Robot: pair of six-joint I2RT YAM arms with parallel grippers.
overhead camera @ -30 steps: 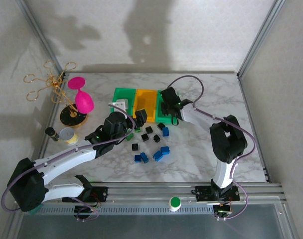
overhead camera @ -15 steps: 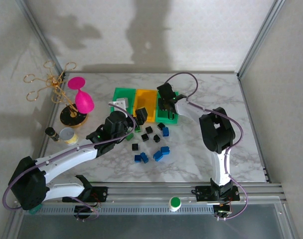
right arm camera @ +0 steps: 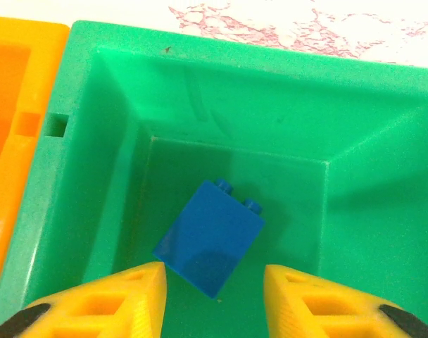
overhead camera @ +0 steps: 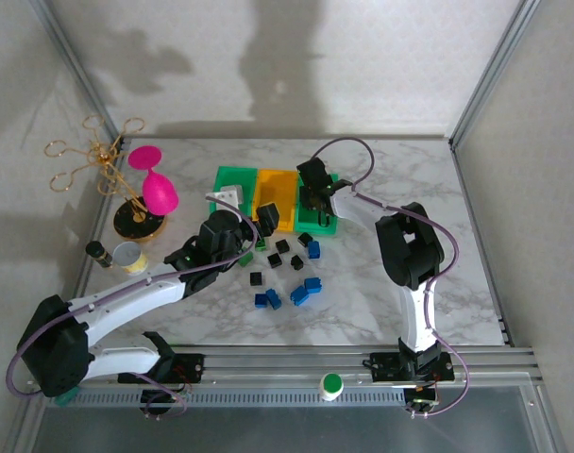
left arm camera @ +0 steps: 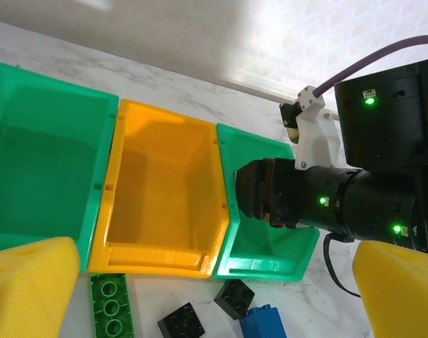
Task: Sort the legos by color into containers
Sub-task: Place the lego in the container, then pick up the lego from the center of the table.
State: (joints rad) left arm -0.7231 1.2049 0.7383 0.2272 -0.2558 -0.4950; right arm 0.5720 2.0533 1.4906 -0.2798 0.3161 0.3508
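Observation:
Three containers stand in a row: a green bin, an orange-yellow one and a second green bin. My right gripper hovers over that right green bin, open, with a blue lego lying tilted on the bin floor just beyond its yellow fingertips. My left gripper is open wide in front of the bins, above a green lego, two black legos and a blue one. More black and blue legos lie scattered in front of the bins.
Pink cups on a round stand and a gold wire rack stand at the left. A small jar sits beside my left arm. A green round button rests on the near rail. Walls close in on the left and right.
My right gripper dipped a little over the right green bin and opened, letting go of the blue lego. The left arm has stayed still.

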